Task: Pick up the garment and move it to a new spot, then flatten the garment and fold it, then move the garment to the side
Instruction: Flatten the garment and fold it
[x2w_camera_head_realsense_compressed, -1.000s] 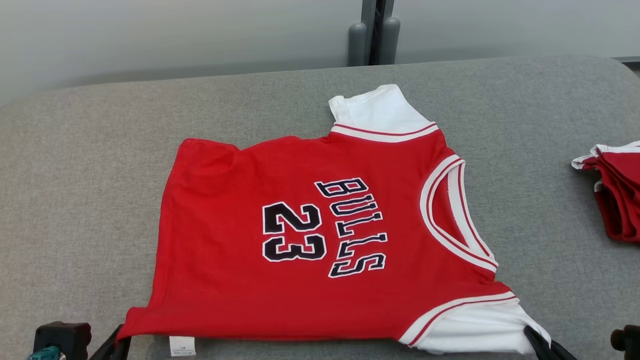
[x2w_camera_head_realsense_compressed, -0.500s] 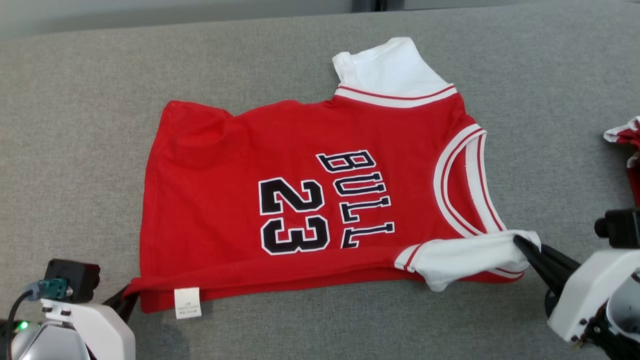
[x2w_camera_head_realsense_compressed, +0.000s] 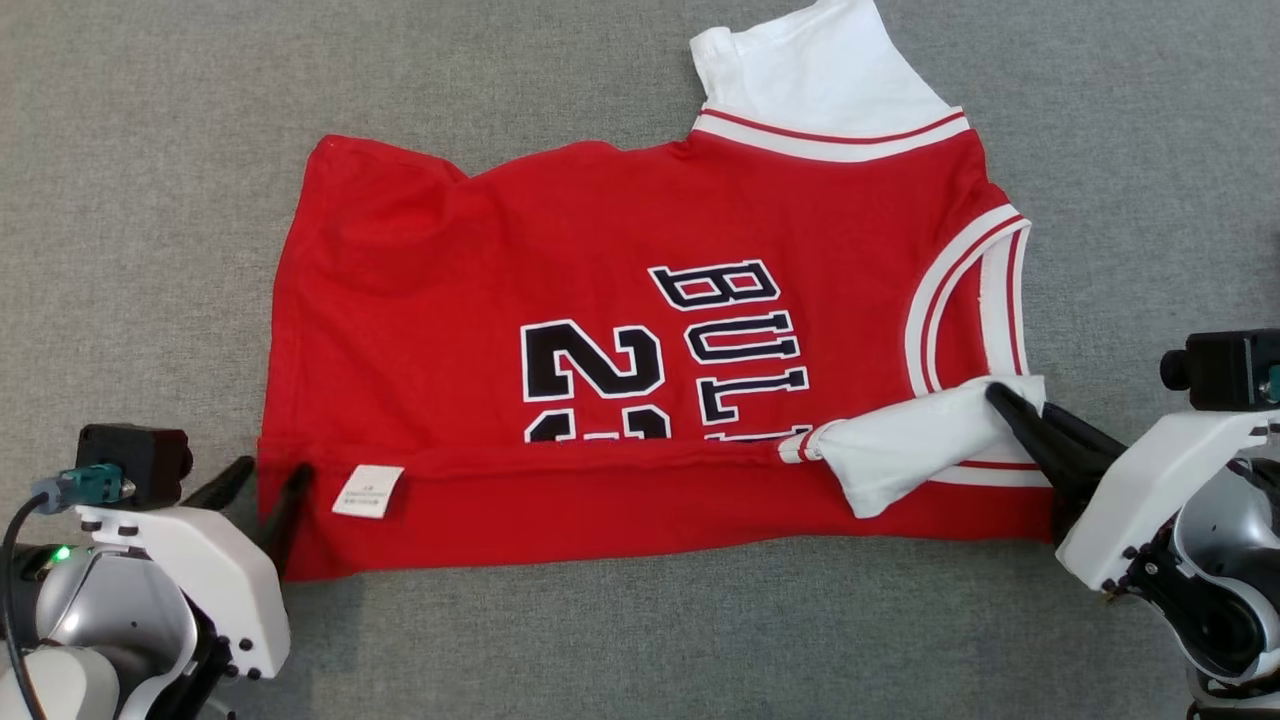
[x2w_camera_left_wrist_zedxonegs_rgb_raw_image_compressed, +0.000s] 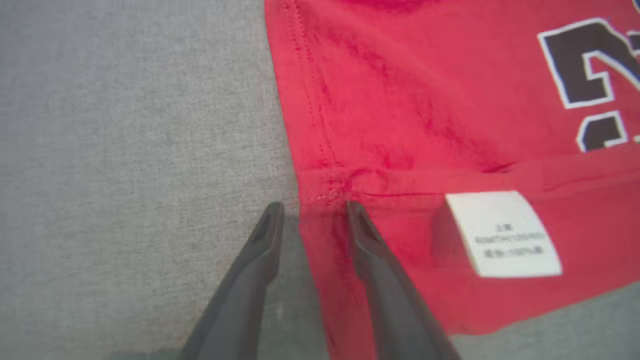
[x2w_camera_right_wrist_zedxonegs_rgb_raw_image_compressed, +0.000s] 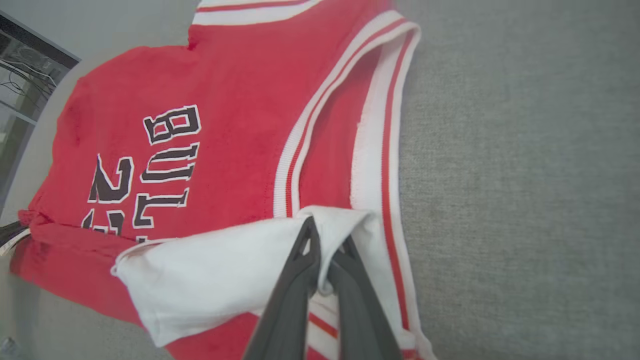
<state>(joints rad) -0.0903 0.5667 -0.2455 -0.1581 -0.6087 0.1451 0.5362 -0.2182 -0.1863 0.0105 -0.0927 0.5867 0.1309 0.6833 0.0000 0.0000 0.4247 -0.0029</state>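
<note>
Grey cloth (x2w_camera_head_realsense_compressed: 150, 200) covers the table. From the head we see the red garment (x2w_camera_head_realsense_compressed: 500, 250) lying on it, with its near edge folded over. Our left gripper (x2w_camera_head_realsense_compressed: 272, 468) sits at the garment's left corner, fingers apart, holding nothing. Our right gripper (x2w_camera_head_realsense_compressed: 1000, 395) is at the garment's right end, pinching the white sleeve (x2w_camera_head_realsense_compressed: 900, 450). From the left wrist we see one finger on the garment and one just off it, near the white tag (x2w_camera_left_wrist_zedxonegs_rgb_raw_image_compressed: 502, 232). From the right wrist we see both fingers squeezed tight on the sleeve.
</note>
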